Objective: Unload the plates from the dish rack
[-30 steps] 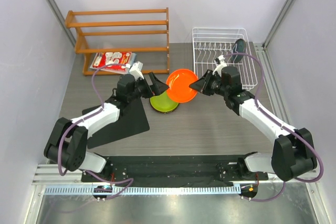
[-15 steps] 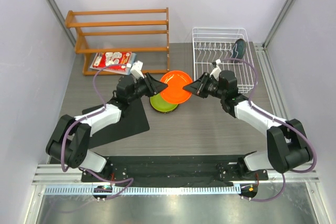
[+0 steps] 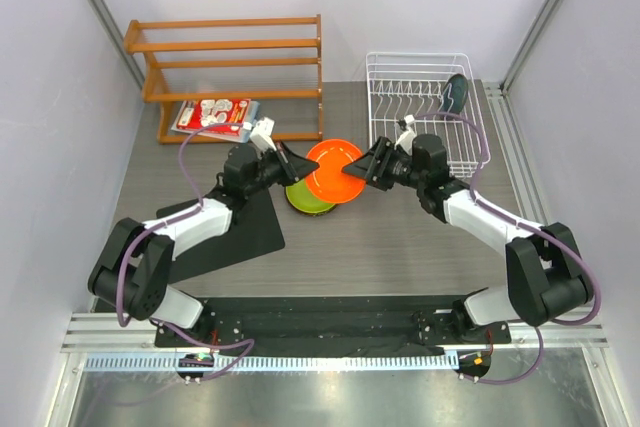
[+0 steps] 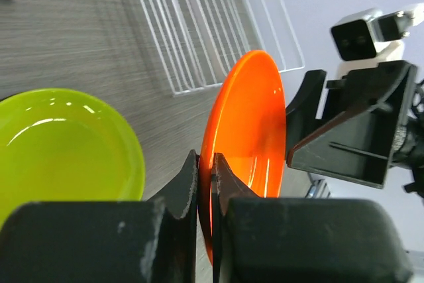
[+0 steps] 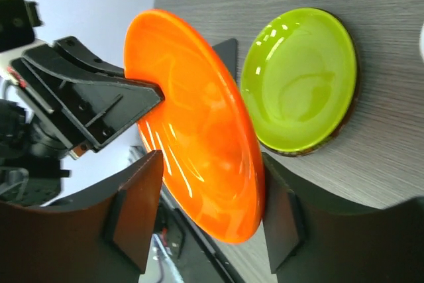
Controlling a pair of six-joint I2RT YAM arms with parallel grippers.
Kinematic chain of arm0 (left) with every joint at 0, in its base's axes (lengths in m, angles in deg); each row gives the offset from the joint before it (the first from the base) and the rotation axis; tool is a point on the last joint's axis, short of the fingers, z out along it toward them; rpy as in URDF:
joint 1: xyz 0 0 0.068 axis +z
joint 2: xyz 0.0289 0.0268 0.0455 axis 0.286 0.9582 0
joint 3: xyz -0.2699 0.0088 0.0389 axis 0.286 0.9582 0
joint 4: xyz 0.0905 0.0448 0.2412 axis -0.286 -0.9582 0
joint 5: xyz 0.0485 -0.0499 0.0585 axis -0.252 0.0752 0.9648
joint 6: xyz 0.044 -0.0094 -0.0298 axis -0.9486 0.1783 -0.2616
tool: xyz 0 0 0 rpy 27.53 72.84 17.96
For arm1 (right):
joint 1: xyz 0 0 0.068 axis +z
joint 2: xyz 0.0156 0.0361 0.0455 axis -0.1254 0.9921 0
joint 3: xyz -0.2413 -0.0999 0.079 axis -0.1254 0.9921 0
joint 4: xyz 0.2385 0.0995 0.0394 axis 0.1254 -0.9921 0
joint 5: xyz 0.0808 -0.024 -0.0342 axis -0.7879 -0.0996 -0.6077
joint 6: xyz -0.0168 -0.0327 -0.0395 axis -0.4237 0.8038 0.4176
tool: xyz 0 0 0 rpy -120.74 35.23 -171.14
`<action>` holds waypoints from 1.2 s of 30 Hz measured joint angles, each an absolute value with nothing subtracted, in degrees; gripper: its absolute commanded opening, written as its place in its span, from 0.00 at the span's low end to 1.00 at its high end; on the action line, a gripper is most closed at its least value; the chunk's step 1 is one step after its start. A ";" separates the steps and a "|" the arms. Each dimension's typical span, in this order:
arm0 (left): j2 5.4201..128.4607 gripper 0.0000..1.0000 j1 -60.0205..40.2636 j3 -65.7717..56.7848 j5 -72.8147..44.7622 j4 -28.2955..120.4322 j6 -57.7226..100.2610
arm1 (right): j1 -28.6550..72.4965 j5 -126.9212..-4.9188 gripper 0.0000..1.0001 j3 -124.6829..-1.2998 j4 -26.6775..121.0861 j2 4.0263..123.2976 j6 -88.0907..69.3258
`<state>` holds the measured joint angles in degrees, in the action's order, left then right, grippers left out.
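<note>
The bright orange plate [image 3: 335,169] hangs tilted above the table between both arms. My left gripper [image 3: 296,166] is shut on its left rim; in the left wrist view both fingers [image 4: 205,164] pinch the orange plate's [image 4: 255,124] edge. My right gripper [image 3: 368,166] stands open around the opposite rim, with a gap at one finger [image 5: 209,164]. A lime green plate [image 3: 310,199] lies on the table below, with a dark rim [image 5: 318,147] showing under it. A dark teal plate [image 3: 455,93] stands in the white wire dish rack [image 3: 420,117].
An orange wooden slatted shelf [image 3: 230,65] stands at the back left, with a red-and-white booklet [image 3: 213,114] between its bottom rails. A black mat [image 3: 228,229] lies under the left arm. Grey walls close in both sides.
My left gripper has closed on the orange plate's left rim. My right gripper has let go and opened. The plate has shifted slightly left and lies flatter.
</note>
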<state>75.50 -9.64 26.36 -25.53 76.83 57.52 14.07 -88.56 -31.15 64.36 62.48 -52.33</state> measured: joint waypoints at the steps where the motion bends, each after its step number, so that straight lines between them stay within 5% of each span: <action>1: 75.45 0.00 -9.68 26.36 -25.21 76.15 57.30 | 14.07 -88.10 0.70 -31.65 62.94 62.48 -51.21; 13: 76.20 0.00 -9.66 24.37 -11.46 60.74 47.86 | 8.63 -80.37 0.75 -36.35 49.38 56.21 -41.86; 27: 87.85 0.00 -9.44 17.39 -8.64 59.45 47.14 | 5.59 -80.50 0.75 -36.98 45.91 56.08 -38.86; 31: 88.02 0.21 -9.44 17.18 -8.55 59.45 47.21 | 4.89 -80.43 0.75 -37.66 44.95 56.21 -38.14; 32: 88.02 0.34 -9.44 17.18 -8.53 59.43 47.25 | 4.69 -80.39 0.75 -38.03 44.69 56.25 -37.79; 36: 88.02 0.49 -9.44 17.20 -8.49 59.08 47.51 | 3.97 -79.29 0.75 -40.55 42.59 57.28 -35.67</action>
